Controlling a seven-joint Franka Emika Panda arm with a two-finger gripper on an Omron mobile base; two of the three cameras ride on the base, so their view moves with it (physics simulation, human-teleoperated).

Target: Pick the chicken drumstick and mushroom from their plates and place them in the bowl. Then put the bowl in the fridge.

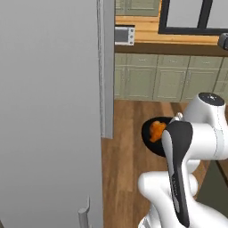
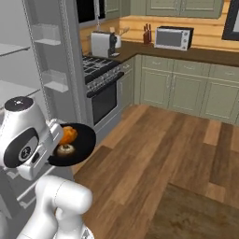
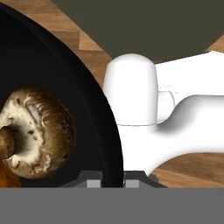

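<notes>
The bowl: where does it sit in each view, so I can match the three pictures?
Left base view: bowl at centre right, half hidden behind the arm, drumstick inside.
Right base view: at lower left, held off the floor beside the open fridge, drumstick and mushroom inside.
Hand view: its black wall fills the left side, the gripper on its rim.
Shared landmark: the bowl's dark rim.

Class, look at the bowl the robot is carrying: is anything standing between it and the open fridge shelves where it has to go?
Nothing visible does. The black bowl, with the chicken drumstick and mushroom inside, is held up beside the open fridge; its white shelves lie just to its left in the right base view, with open air between.
</notes>
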